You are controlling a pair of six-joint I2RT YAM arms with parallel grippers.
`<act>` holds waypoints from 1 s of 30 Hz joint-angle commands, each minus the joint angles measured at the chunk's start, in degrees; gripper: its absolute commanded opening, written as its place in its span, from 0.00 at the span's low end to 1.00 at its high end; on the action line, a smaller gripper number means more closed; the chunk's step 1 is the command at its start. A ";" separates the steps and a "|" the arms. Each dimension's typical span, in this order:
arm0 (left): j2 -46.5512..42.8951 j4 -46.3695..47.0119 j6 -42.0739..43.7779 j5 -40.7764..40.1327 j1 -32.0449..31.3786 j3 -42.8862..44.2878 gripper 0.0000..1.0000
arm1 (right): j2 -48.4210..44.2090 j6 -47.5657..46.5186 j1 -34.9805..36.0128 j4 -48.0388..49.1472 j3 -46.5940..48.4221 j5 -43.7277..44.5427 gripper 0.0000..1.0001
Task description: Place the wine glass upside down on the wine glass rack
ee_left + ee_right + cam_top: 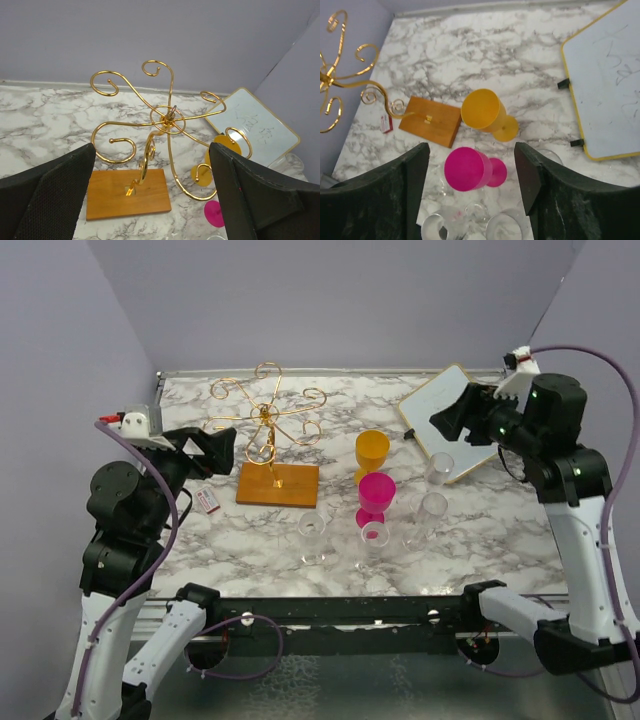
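The wine glass rack (268,425) stands at the back left on its wooden base (278,484), with nothing on its gold arms. Right of it stand a yellow wine glass (372,452), a pink wine glass (377,495) and several clear wine glasses (432,512), all upright. My left gripper (222,448) hangs open just left of the rack, facing its hub (168,119). Above the table's right side my right gripper (447,422) is open, looking down on the pink glass (465,169) and the yellow glass (480,110). Neither gripper holds anything.
A yellow-edged whiteboard (450,420) lies at the back right, partly under the right gripper. A small red and white card (208,502) lies left of the rack's base. Purple walls close in the marble table (500,540) on three sides.
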 commanded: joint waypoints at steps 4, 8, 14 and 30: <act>0.85 -0.59 -1.48 5.78 0.51 2.92 0.99 | 12.49 -2.45 0.81 -9.94 3.05 -6.82 0.61; 2.37 -0.59 -1.51 5.90 0.56 5.30 0.99 | 18.14 -1.03 8.77 -9.84 3.55 -0.03 0.59; 3.43 -0.58 -2.19 5.61 0.59 7.24 0.99 | 26.21 1.16 17.69 -7.71 4.56 7.51 0.56; 4.80 -0.23 -2.83 5.94 0.59 9.12 0.99 | 42.53 -0.38 25.48 -8.23 15.93 18.29 0.43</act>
